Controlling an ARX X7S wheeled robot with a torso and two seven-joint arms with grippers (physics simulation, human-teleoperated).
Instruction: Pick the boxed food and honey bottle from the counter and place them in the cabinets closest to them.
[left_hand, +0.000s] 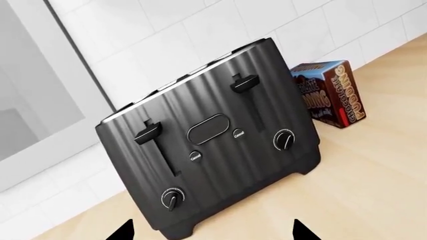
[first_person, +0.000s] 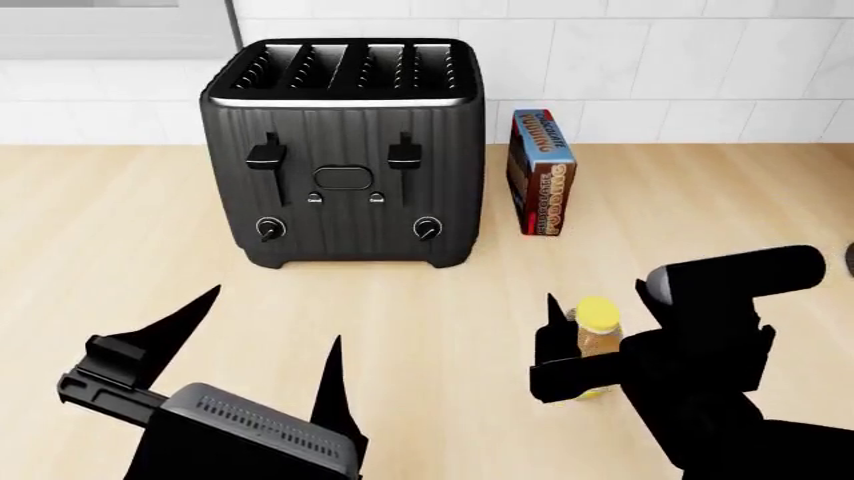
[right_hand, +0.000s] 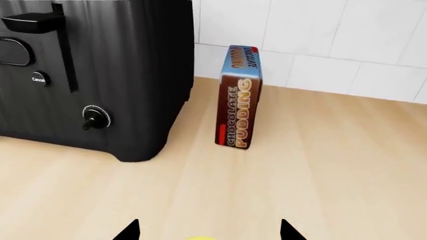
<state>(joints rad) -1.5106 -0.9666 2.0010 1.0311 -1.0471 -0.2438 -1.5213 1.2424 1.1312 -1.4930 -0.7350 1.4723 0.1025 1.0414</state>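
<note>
Your right hand (first_person: 571, 352) straddles the honey bottle (first_person: 595, 330) near-right on the counter (first_person: 107, 230), fingers spread, left hand (first_person: 274, 345) spread idle: close, then lift toward the nearest cabinet

— What stands toward the back edge of the bench?
— A black four-slot toaster (first_person: 343, 150), upright, its levers and two knobs facing the front edge.
— Anything with it?
— A brown-orange chocolate pudding box (first_person: 541, 172) with a blue top, upright, just beside the toaster, apart from it. White wall tiles (first_person: 667, 60) rise behind both.
</note>
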